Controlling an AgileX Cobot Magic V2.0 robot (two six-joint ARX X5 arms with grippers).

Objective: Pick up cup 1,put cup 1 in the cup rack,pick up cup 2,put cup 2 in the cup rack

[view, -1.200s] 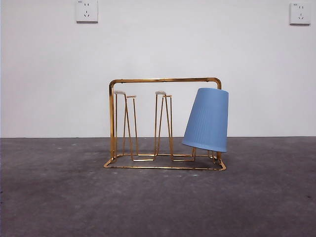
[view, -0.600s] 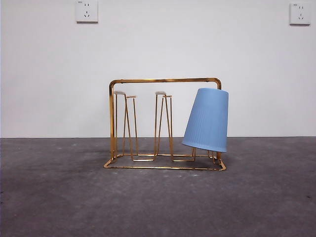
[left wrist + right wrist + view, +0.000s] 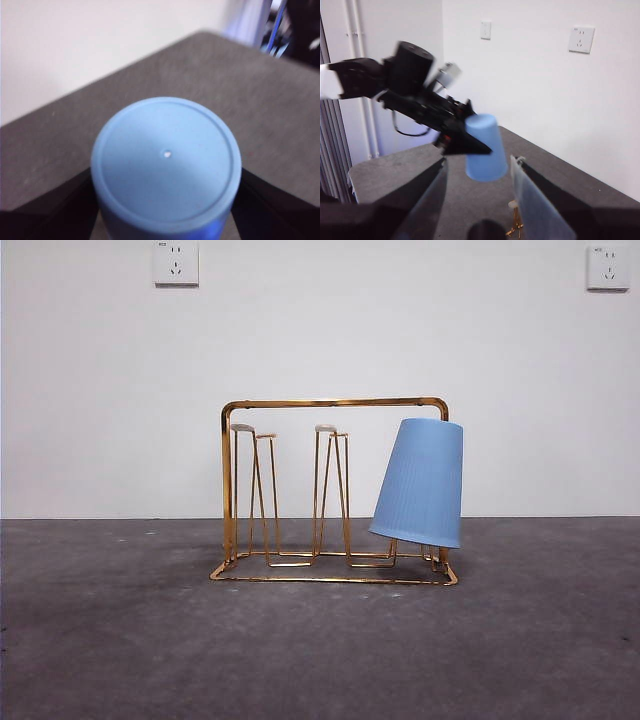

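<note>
Nothing has shifted in the front view since a second ago: one blue cup [image 3: 419, 483] hangs upside down and tilted on the cup rack [image 3: 333, 403] at its 3 o'clock end. The left hand [image 3: 165, 210] grips a second blue cup [image 3: 166, 162] above the table [image 3: 260, 100]. The right hand [image 3: 477, 200] hangs open, holding nothing.

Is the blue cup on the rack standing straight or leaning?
Leaning. The blue cup hangs upside down on the gold rack, its wide mouth tilted.
</note>
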